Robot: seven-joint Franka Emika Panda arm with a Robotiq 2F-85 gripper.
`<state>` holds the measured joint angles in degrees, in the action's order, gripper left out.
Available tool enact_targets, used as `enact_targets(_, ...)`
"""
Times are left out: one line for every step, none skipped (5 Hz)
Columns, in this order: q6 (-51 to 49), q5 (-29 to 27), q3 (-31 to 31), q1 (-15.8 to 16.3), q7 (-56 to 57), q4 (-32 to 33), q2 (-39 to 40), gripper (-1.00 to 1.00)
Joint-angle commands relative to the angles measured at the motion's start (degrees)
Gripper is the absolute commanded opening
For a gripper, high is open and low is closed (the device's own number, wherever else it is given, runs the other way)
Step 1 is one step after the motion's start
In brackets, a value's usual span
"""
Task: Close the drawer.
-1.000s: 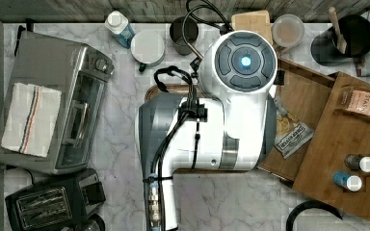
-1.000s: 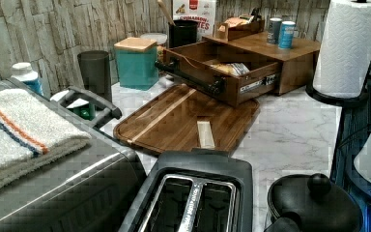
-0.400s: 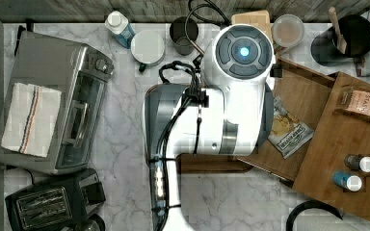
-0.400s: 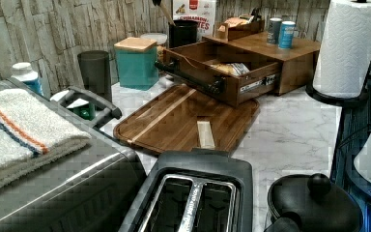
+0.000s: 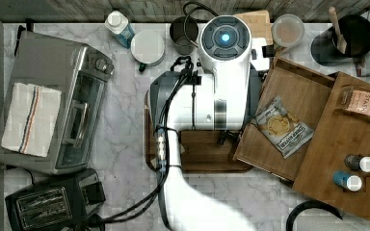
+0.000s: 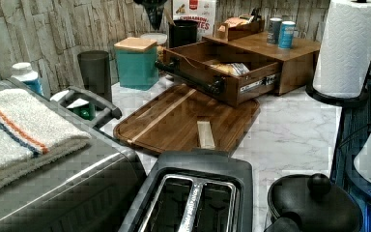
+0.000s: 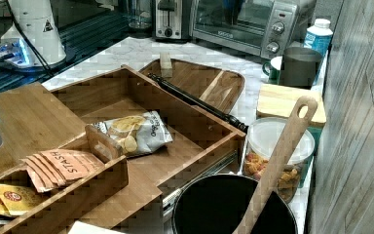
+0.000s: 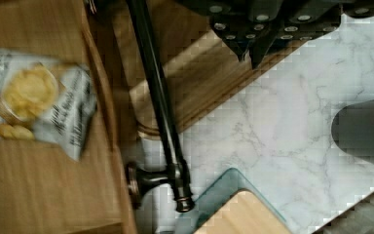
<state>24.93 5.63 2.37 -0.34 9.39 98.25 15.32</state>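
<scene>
In the top view, the drawer (image 5: 298,106) stands open, handle leftward.

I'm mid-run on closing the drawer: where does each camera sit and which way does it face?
Top view: overhead, looking straight down; the white arm covers the dark walnut tray beside the open light-brown wooden drawer.
Left view: low behind the black toaster, facing the drawer's front.
Right view: by the cabinet, looking across the drawer toward the silver toaster oven.
Wrist view: above the drawer's black bar handle; the tool has its fingertips nearly together.
All four show the chip bag.
</scene>
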Motion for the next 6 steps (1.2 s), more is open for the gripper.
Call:
enact_targets(4.1,1.5,0.4,-0.8,7.6,-2.6,5.7,-1.00)
enact_targets(8.4,3.4,1.1,-1.0,7.9,-0.9,7.5,-1.00)
enact_targets(9.2,2.3,1.0,-2.0,10.2,-0.6,9.4,-1.00)
enact_targets(10.8,1.0,1.2,-2.4,10.0,1.0,10.6,-1.00)
enact_targets(11.7,-0.2,0.7,-3.4,11.8,4.0,10.1,-1.00)
enact_targets(13.9,-1.0,-1.2,-6.1,12.4,6.4,10.6,-1.00)
